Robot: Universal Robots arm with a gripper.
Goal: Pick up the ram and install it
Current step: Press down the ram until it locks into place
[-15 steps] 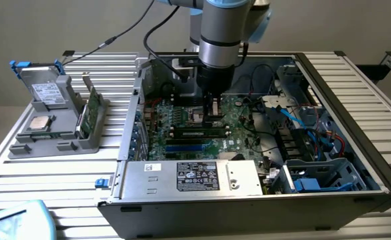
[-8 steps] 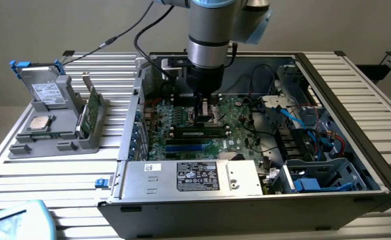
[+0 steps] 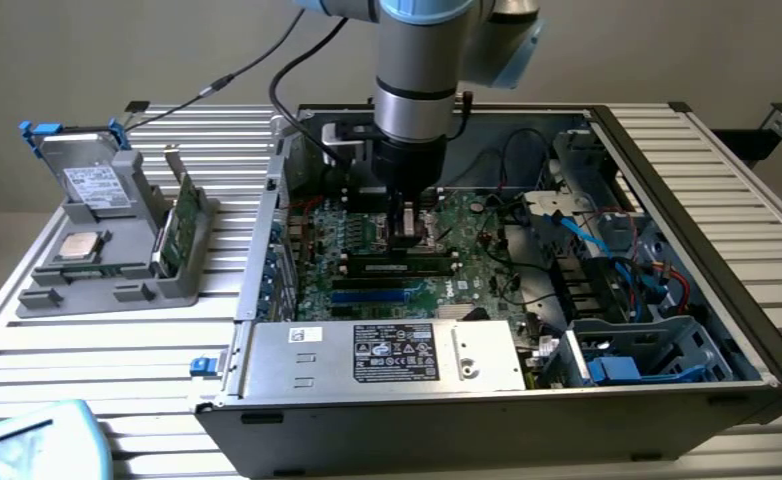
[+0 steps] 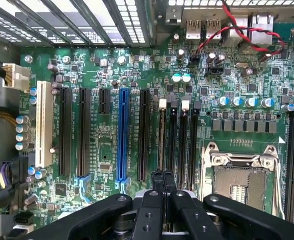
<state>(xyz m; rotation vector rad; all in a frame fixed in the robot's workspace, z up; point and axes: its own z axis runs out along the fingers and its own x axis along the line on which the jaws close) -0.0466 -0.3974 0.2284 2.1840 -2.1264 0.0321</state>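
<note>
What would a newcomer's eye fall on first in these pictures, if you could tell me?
Probably the open computer case on the slatted table, with the robot arm reaching straight down into it over the green motherboard. In the wrist view the gripper sits close above the row of black memory slots, beside the bare processor socket. On the exterior view's left, a grey tray holds spare parts.

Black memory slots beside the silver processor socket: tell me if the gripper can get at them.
Probably yes. The black computer case lies open, the gripper hangs just above the black memory slots, and nothing lies between them.
</note>
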